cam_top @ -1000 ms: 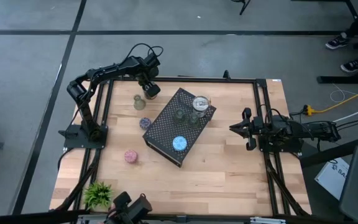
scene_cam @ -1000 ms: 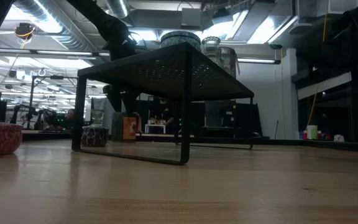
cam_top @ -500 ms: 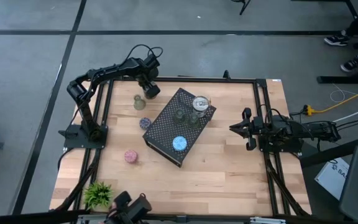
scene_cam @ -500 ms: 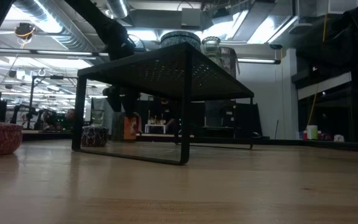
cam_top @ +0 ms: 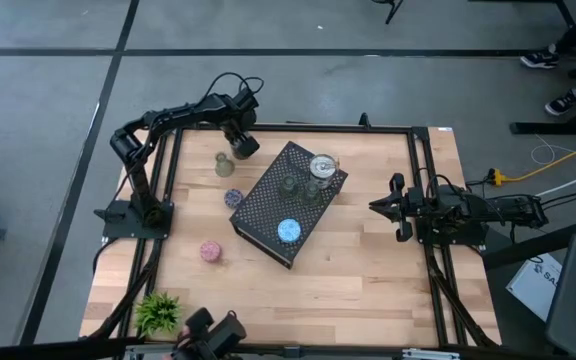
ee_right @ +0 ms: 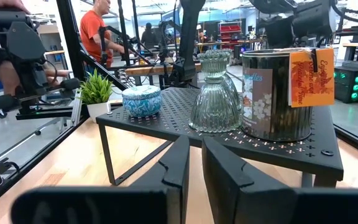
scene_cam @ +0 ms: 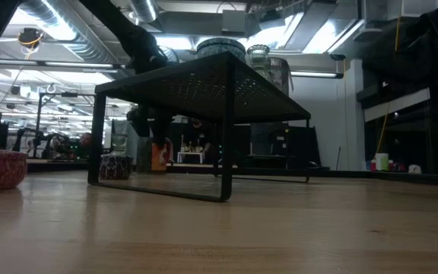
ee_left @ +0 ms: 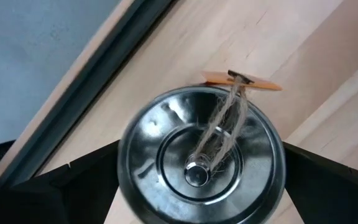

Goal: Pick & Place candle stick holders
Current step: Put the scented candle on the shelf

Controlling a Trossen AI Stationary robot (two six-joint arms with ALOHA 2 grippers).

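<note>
A silver can-like holder [ee_left: 201, 149], with twine and an orange tag on its lid, stands at the table's far left. My left gripper [cam_top: 240, 145] is open over it, pointing down, one finger [ee_left: 79, 180] on each side of the can. Another silver can [cam_top: 322, 167], two green glass holders [cam_top: 289, 184] and a sparkly blue one [cam_top: 288, 231] stand on the black perforated stand [cam_top: 268, 215]. An olive-green holder [cam_top: 224, 163], a purple one [cam_top: 233, 197] and a pink one [cam_top: 210, 251] rest on the tabletop. My right gripper [cam_top: 383, 205] waits shut at the right edge. My left gripper comes at the silver can from above, pointing down, with its two fingers beside the can's side wall [ee_left: 122, 155] just below the lid. The lid hides where the fingers meet the wall, so I cannot tell whether they touch it. The can stands upright on the table.
A small green plant [cam_top: 158, 312] stands at the near left corner. The table's dark frame rail [ee_left: 86, 81] runs close behind the can. Bare wood lies between the stand and my right gripper. People show in the room beyond the table [ee_right: 95, 31].
</note>
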